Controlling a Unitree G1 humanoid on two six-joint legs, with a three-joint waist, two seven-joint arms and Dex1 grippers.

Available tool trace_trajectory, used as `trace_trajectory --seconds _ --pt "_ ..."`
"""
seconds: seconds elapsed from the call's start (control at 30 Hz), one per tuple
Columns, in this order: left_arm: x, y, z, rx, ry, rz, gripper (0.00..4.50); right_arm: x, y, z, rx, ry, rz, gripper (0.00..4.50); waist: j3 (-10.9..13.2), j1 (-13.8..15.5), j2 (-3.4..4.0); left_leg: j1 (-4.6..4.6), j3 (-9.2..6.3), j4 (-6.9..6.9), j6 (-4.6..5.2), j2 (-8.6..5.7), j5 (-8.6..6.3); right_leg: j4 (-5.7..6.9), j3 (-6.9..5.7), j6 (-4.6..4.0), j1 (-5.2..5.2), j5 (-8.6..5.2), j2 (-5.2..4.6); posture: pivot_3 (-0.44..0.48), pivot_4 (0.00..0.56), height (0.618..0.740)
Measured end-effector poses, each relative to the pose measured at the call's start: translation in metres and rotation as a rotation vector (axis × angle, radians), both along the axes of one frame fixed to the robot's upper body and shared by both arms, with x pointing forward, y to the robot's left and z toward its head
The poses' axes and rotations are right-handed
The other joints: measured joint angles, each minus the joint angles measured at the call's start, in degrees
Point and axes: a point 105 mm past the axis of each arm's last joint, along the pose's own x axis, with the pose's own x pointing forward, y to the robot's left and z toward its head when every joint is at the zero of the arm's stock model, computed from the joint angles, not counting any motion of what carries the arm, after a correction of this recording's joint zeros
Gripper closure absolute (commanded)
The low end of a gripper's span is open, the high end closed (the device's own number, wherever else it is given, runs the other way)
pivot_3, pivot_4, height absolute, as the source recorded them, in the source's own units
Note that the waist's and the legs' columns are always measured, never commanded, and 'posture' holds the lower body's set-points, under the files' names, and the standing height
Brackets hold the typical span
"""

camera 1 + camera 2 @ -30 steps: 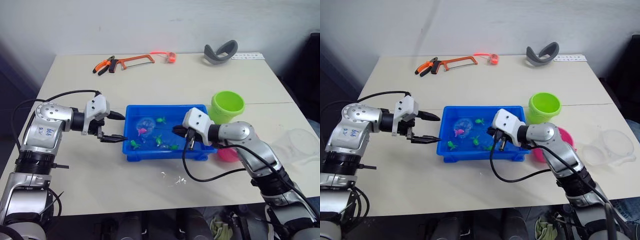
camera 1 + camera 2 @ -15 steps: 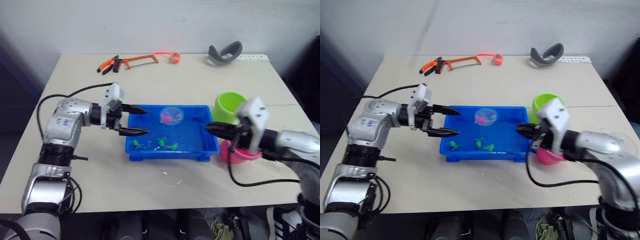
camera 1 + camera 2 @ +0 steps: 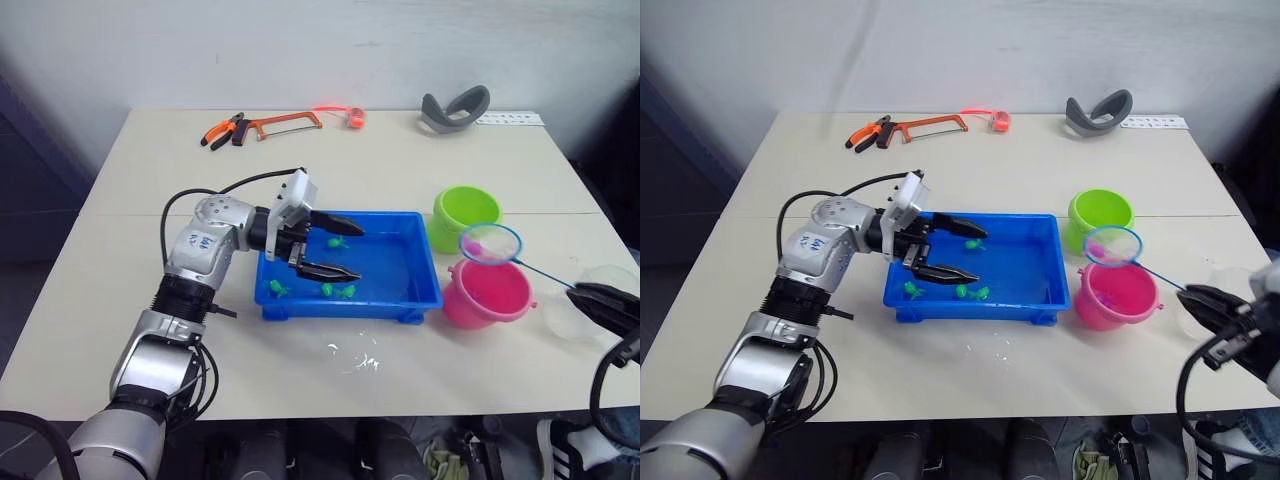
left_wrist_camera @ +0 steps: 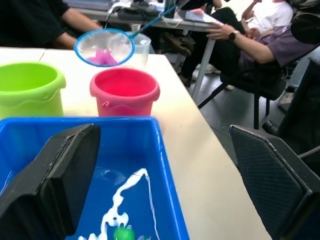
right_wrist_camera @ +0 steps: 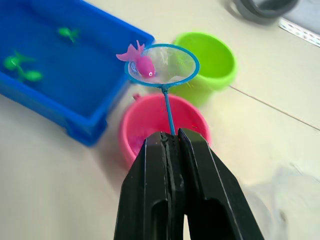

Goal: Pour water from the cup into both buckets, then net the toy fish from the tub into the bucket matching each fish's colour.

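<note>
Your right gripper (image 5: 172, 145) was clamped on the thin handle of the net (image 5: 162, 64), holding its hoop above the pink bucket (image 3: 485, 292), on the side toward the green bucket (image 3: 466, 215). A pink fish (image 5: 140, 62) lay in the mesh at the hoop's rim. Your left gripper (image 3: 335, 250) hung over the tub (image 3: 425, 285), well apart from the pink bucket, its fingers spread wide with nothing between them. Green fish (image 3: 337, 291) sat in the tub beneath it. The cup (image 3: 592, 300) stood just beyond the pink bucket, away from the tub.
</note>
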Motion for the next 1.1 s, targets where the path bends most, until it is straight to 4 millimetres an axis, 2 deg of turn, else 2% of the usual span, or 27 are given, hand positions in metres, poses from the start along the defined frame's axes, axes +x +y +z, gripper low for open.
trace_trajectory --seconds 0.13,0.33,0.37,0.4,0.47,0.53,0.6,0.8,0.9,1.0,1.1 --pt "0.002 -0.001 -0.001 0.003 -0.003 -0.011 0.02 -0.011 -0.012 -0.006 -0.212 0.012 -0.016 4.5 0.0 -0.1 0.0 0.01 0.05 0.01 0.01 -0.03 -0.02 -0.04 0.05 0.05 0.0 0.03 0.0 0.0 0.15 0.74" --pt "0.005 -0.003 0.0 0.002 -0.013 -0.013 0.02 -0.011 -0.01 -0.004 -0.564 -0.044 0.075 4.5 0.0 0.0 0.0 0.0 0.02 0.0 -0.03 -0.03 -0.04 -0.1 0.03 0.05 0.01 0.03 0.01 0.0 0.15 0.74" --pt "0.005 -0.003 0.0 0.002 -0.015 -0.016 0.02 -0.01 -0.008 -0.001 -0.648 -0.071 0.104 4.5 0.0 -0.1 0.0 0.0 0.03 0.0 -0.04 -0.03 -0.03 -0.11 0.03 0.05 0.01 0.03 0.01 0.0 0.15 0.74" --pt "0.004 -0.003 0.0 0.002 -0.018 -0.019 0.02 -0.008 -0.007 0.001 -0.807 -0.09 0.168 4.5 0.0 -0.1 0.0 0.01 0.05 0.0 -0.04 -0.04 -0.04 -0.11 0.04 0.05 0.01 0.03 0.01 0.0 0.15 0.74" --pt "0.004 -0.003 0.0 0.004 -0.02 -0.019 0.02 -0.007 -0.007 0.002 -0.954 -0.107 0.225 4.5 0.0 -0.1 -0.01 0.01 0.06 0.01 -0.04 -0.04 -0.04 -0.13 0.03 0.06 0.02 0.03 0.03 0.0 0.15 0.74" --pt "0.005 -0.003 0.0 0.008 -0.026 -0.018 0.02 -0.007 -0.009 -0.002 -1.177 -0.114 0.33 4.5 0.0 -0.1 -0.02 0.02 0.07 0.0 -0.06 -0.03 -0.03 -0.16 0.03 0.06 0.02 0.02 0.04 0.0 0.15 0.74" --pt "0.005 -0.003 -0.001 0.011 -0.028 -0.017 0.02 -0.005 -0.013 -0.004 -1.287 -0.13 0.373 4.5 0.0 0.0 -0.02 0.01 0.05 0.0 -0.07 -0.04 -0.02 -0.15 0.03 0.06 0.03 0.02 0.04 0.0 0.15 0.74" --pt "0.005 -0.003 -0.001 0.013 -0.03 -0.017 0.02 0.0 -0.021 -0.003 -1.385 -0.177 0.395 4.5 0.0 -0.1 -0.02 0.03 0.02 0.01 -0.09 -0.01 -0.01 -0.13 0.03 0.04 0.03 0.01 0.03 0.0 0.15 0.74" --pt "0.005 -0.003 -0.001 0.014 -0.036 -0.017 0.02 0.004 -0.017 -0.002 -1.42 -0.213 0.431 4.5 0.0 -0.2 -0.01 0.04 0.01 0.01 -0.1 -0.01 0.0 -0.13 0.03 0.04 0.03 0.01 0.02 0.0 0.15 0.74" --pt "0.005 -0.003 0.0 0.014 -0.039 -0.017 0.02 0.005 -0.008 -0.009 -1.431 -0.227 0.507 4.5 0.0 -0.1 -0.01 0.03 -0.02 0.01 -0.1 -0.01 0.0 -0.13 0.01 0.02 0.04 0.0 0.02 0.0 0.15 0.74" --pt "0.005 -0.003 0.0 0.015 -0.04 -0.016 0.02 0.005 -0.01 -0.01 -1.433 -0.231 0.516 4.5 0.0 -0.1 -0.01 0.03 -0.01 0.02 -0.09 -0.03 -0.01 -0.15 0.01 0.02 0.08 0.0 0.01 0.0 0.15 0.74"
